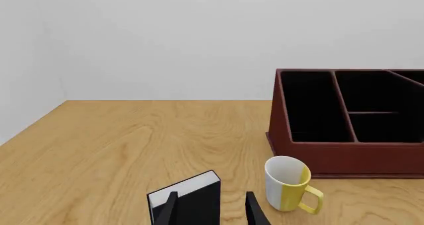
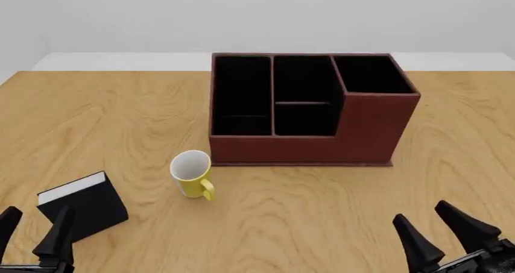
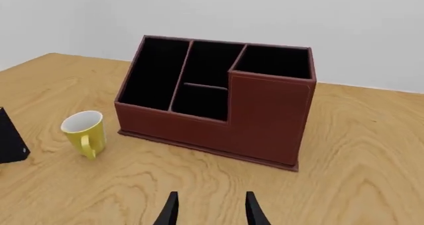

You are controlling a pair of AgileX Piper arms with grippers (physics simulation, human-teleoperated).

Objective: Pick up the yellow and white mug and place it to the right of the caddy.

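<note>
Mug (image 2: pixel 192 172) stands upright on the surface (image 2: pixel 290 219), untouched, just in front of the caddy's (image 2: pixel 310 107) near left corner, close to the caddy wall but apart from it; handle points toward the arms' side, a little rightward in the front view. Caddy sits mid-surface, its taller section at the right end. Black book (image 2: pixel 84 205) stands near the left gripper (image 2: pixel 32 234), left of and nearer than the mug. Step in hand: pre-grasp, nothing picked yet. Left gripper is low at the near left edge, fingers spread apart, holding nothing; in its wrist view the book sits right ahead of the fingers with the mug off to one side. Right gripper (image 2: pixel 438 234) is at the near right edge, fingers also apart, empty, well apart from the mug. Judgement: either arm could reach; the left is nearer to the mug but the book is in its line, so it must steer round or over the book. Next move calls for bringing an open gripper over the mug, closing on rim or body clear of the handle, lifting above the caddy wall, then carrying it to the bare surface right of the caddy's tall end. Risk: knocking the book or tipping the mug against the caddy.
</note>
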